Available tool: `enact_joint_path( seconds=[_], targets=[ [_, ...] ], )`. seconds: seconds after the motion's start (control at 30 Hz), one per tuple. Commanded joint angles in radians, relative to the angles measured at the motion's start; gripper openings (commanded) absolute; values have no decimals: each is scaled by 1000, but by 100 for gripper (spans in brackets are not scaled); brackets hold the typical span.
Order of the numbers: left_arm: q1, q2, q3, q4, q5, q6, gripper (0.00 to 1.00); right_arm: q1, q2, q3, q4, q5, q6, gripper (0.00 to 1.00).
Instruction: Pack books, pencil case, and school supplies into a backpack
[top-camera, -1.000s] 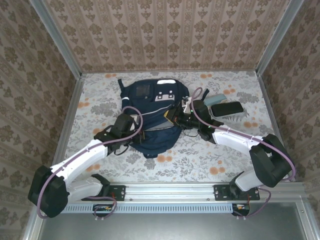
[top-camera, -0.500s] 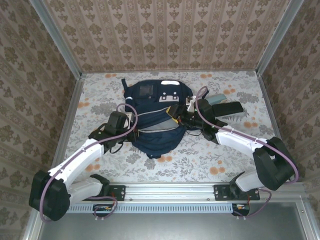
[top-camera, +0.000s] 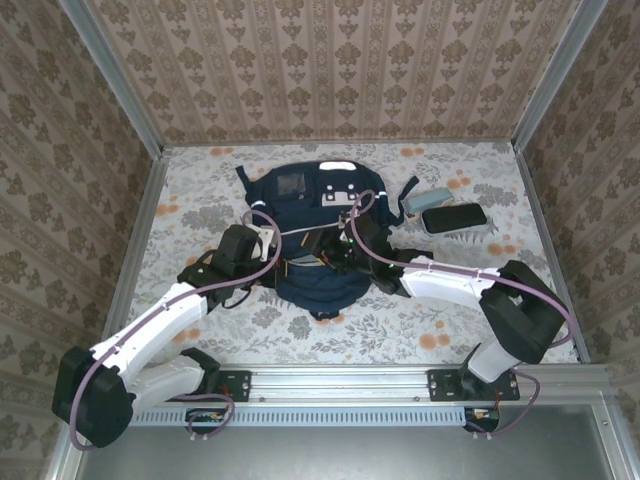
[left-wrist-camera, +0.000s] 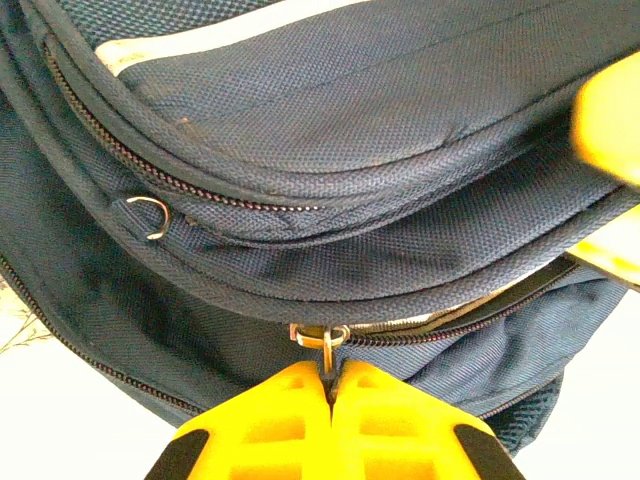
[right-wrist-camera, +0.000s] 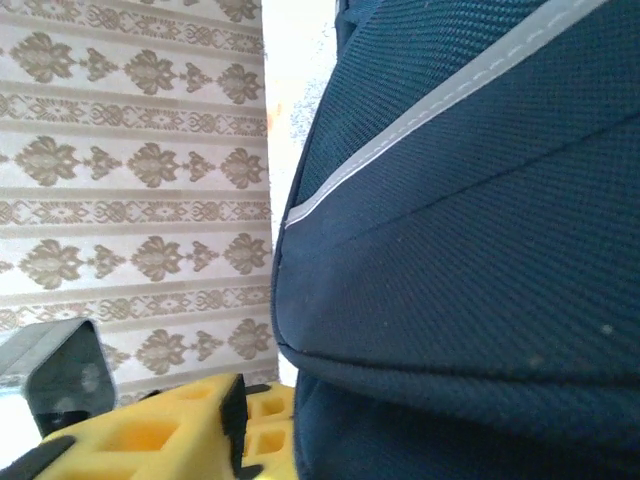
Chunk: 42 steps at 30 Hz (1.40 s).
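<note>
Lying at the middle of the table (top-camera: 420, 310), front pocket up, is the backpack (top-camera: 315, 195), navy fabric with grey patches. Both arms reach in over its near half.

Left gripper (left-wrist-camera: 330, 385): jaws pressed fully together, the yellow fingertips (left-wrist-camera: 290, 400) pinching a small metal zipper pull (left-wrist-camera: 322, 340) on the zip line across the bag's middle. The pull stands upright between the tips. From above, this gripper sits at the bag's left side, touching it. A second pull ring (left-wrist-camera: 150, 215) hangs loose on a higher zip line, well left of the pinched one. A blurred yellow shape (left-wrist-camera: 610, 115) cuts in at the right edge of the left wrist view; what it is cannot be told.

Right gripper (top-camera: 347, 243): at the bag's near right, up against the fabric. Its wrist view shows one yellow finger (right-wrist-camera: 170, 435) low at the left, beside a bulging navy panel crossed by a white stripe (right-wrist-camera: 430, 120). How far the jaws stand apart, and whether anything is held, cannot be told.

Off to the right of the bag, apart from it: a pale blue case (top-camera: 418, 201) and a dark oblong case (top-camera: 453, 216), side by side and touching.
</note>
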Motion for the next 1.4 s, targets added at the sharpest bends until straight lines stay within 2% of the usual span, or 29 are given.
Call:
enact_joint_path(
  seconds=[0.0,0.03,0.13,0.33,0.57,0.83,1.17,1.27,1.3,1.37],
  targets=[
    [-5,-28,46,-17,-37,36,0,4,27,26,29,51,61,29],
    [-2,-30,45,-29,-60,33,0,4,26,21,28,57,62,23],
    [22,-27,35,-57,-114,17,0,3,9,8,13,68,54,15],
    [114,-15,22,-84,-151,8,0,4,-47,-1,-42,73,10,9],
    [228,80,62,-56,-150,41,0,1,-75,21,-63,20,-35,6],
    [321,170,92,39,-76,29,0,-14,-33,75,-107,-59,-87,6],
    [408,134,46,29,-119,-28,0,-45,114,212,-174,-196,-175,7],
    [416,114,35,15,-100,-31,2,-45,111,225,-204,-220,-201,14],
    [416,106,37,2,-98,-32,10,-45,103,228,-218,-227,-211,22],
    [416,86,42,-24,-96,-37,28,-47,73,222,-258,-227,-233,45]
  ],
)
